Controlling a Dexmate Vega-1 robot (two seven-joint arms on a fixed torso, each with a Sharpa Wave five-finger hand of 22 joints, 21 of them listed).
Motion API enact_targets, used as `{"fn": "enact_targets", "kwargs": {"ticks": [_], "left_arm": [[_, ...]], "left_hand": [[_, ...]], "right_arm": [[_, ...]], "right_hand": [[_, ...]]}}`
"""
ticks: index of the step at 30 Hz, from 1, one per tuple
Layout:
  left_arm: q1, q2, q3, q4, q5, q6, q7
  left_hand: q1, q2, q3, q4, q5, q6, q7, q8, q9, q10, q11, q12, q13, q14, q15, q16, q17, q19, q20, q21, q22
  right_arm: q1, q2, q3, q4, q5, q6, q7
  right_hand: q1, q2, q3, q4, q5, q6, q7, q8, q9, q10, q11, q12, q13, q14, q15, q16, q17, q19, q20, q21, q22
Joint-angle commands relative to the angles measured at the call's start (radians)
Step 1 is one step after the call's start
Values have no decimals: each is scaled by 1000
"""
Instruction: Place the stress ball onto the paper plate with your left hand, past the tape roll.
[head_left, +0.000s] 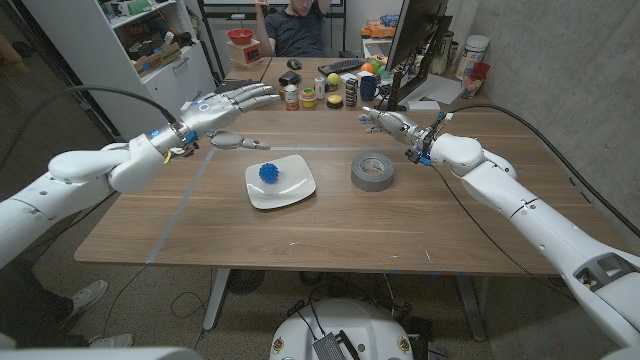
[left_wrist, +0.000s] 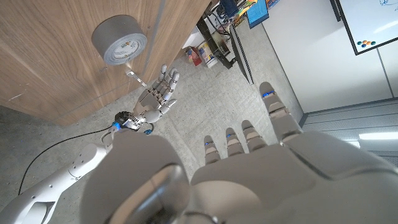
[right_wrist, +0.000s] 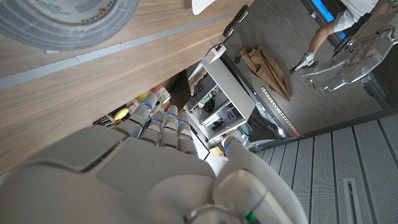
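A blue spiky stress ball (head_left: 268, 173) sits on the white paper plate (head_left: 285, 190) at the table's middle. To its right lies the grey tape roll (head_left: 372, 171), which the left wrist view (left_wrist: 119, 41) and the right wrist view (right_wrist: 59, 22) also catch. My left hand (head_left: 225, 104) hovers above the table's far left part, well back from the plate, fingers spread and holding nothing. My right hand (head_left: 388, 121) hangs near the tape roll, just right of the table's middle, fingers apart and empty; in the left wrist view it appears again (left_wrist: 158, 98).
Small bottles, cans, a mug and fruit (head_left: 330, 92) line the table's far edge beside a monitor (head_left: 410, 45). A person sits behind the table (head_left: 295, 25). A grey tape line (head_left: 185, 195) runs across the tabletop. Shelving (head_left: 120, 40) stands at the back left.
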Motion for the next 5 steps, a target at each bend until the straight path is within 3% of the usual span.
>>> {"fn": "enact_targets", "kwargs": {"ticks": [1, 5], "left_arm": [[43, 0, -52, -27, -1, -7, 14], [49, -4, -60, -28, 1, -9, 13]], "left_hand": [[-37, 7, -21, 2, 9, -6, -3, 4, 2, -12, 0, 8, 2, -15, 9, 0, 2, -10, 1, 8, 5], [-52, 11, -27, 3, 9, -7, -4, 4, 2, -14, 0, 9, 1, -19, 10, 0, 2, -15, 1, 9, 6]], "right_arm": [[-6, -3, 0, -8, 0, -1, -5], [-10, -5, 0, -11, 1, 0, -5]], "right_hand": [[-6, 32, -5, 0, 7, 4, 4, 0, 5, 10, -2, -1, 3, 3, -1, -1, 3, 8, -27, -3, 5], [-6, 32, -5, 0, 7, 5, 4, 0, 5, 10, -3, -2, 3, 3, -1, -1, 3, 8, -26, -4, 5]]}}
